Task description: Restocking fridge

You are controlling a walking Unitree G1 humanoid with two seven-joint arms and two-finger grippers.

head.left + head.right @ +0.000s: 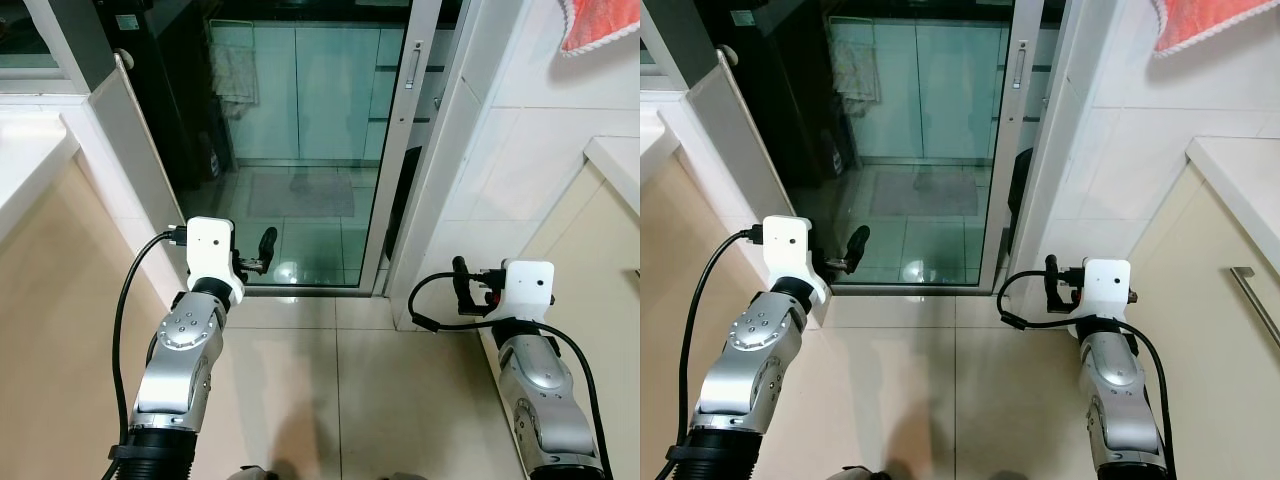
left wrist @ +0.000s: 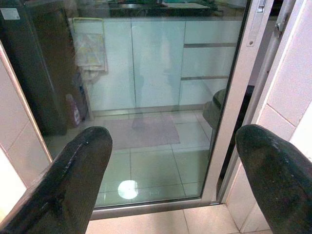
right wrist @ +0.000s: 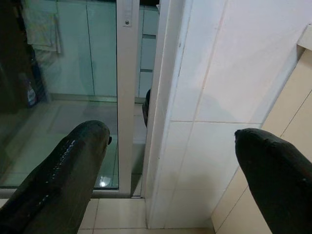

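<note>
I face a sliding glass door (image 1: 300, 140) with a pale metal frame (image 1: 395, 150). Behind the glass, on the left, stands a tall black unit (image 1: 165, 90); I cannot tell if it is a fridge. My left gripper (image 1: 262, 250) is held forward at the door's foot. In the left wrist view its fingers (image 2: 78, 170) stand wide apart, so it is open and holds nothing. My right gripper (image 1: 462, 285) points at the white tiled wall (image 1: 520, 180) beside the door. It is open too, its fingers (image 3: 73, 161) spread with nothing between them.
Beige cabinets with white counters flank me, left (image 1: 40, 300) and right (image 1: 615, 160). A red cloth (image 1: 600, 25) hangs at upper right. Beyond the glass lie a grey mat (image 1: 300, 195), a hanging towel (image 1: 235, 80), a pink bottle (image 2: 72, 109) and pale cupboards (image 2: 156, 63). Tiled floor (image 1: 340, 380) lies between my arms.
</note>
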